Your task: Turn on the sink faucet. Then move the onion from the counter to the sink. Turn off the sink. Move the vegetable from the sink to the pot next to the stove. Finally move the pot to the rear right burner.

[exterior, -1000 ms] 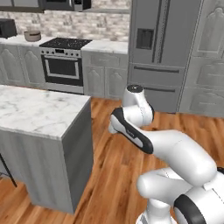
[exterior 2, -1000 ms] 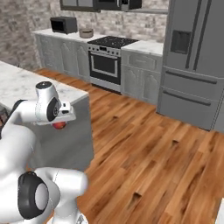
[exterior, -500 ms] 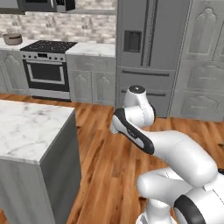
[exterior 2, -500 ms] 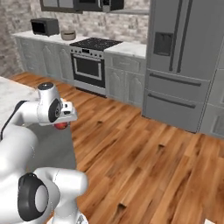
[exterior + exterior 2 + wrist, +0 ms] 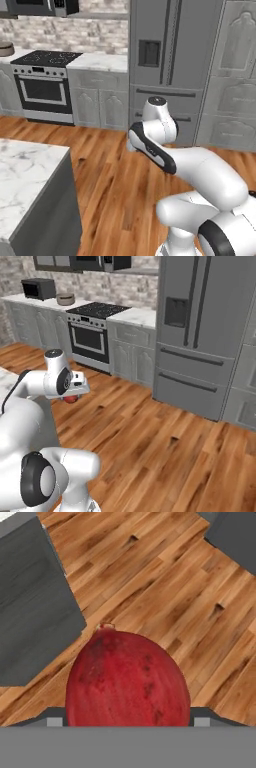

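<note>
Hand view: onion (image 5: pixel 127 679) held between widely spread gripper (image 5: pixel 127 722) fingers, lower part hidden behind the hand's grey band, above wood floor (image 5: pixel 175 597). Right base view: onion (image 5: pixel 71 398) partly hidden beneath hand, fingers hard to make out. Left base view: counter (image 5: pixel 22 175) corner at lower left; pot (image 5: pixel 6 48) cropped at left edge.

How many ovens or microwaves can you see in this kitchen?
3. An oven under the black cooktop, a microwave on the counter left of it, and another microwave mounted above the cooktop. Others may be out of frame.
</note>
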You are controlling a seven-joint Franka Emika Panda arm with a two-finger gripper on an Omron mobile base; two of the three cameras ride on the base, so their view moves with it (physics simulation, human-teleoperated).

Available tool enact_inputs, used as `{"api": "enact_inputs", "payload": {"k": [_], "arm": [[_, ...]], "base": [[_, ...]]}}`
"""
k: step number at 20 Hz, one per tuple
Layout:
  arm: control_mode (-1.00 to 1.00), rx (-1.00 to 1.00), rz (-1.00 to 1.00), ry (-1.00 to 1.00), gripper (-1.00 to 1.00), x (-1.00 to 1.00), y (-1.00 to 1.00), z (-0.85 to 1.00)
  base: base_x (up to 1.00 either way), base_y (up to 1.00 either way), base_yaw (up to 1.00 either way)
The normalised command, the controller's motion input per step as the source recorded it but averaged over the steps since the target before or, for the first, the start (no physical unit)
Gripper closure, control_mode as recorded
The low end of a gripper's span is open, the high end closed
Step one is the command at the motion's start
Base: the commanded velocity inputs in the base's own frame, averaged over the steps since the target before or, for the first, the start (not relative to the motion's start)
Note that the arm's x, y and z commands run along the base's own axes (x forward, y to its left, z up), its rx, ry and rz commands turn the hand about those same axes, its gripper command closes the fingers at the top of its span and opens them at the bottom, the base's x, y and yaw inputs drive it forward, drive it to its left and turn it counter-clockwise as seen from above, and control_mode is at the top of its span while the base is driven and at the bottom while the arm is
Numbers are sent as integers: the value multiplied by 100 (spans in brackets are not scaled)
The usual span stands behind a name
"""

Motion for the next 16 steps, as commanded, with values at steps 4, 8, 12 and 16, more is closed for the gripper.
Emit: {"api": "enact_inputs", "payload": {"k": [4, 8, 12, 16], "arm": [[100, 0, 0, 0, 100, 0, 0, 0], [100, 0, 0, 0, 100, 0, 0, 0], [100, 0, 0, 0, 100, 0, 0, 0], [100, 0, 0, 0, 100, 0, 0, 0]], "base": [[82, -22, 9], [88, -17, 11], [89, -12, 11], [80, -16, 12]]}}
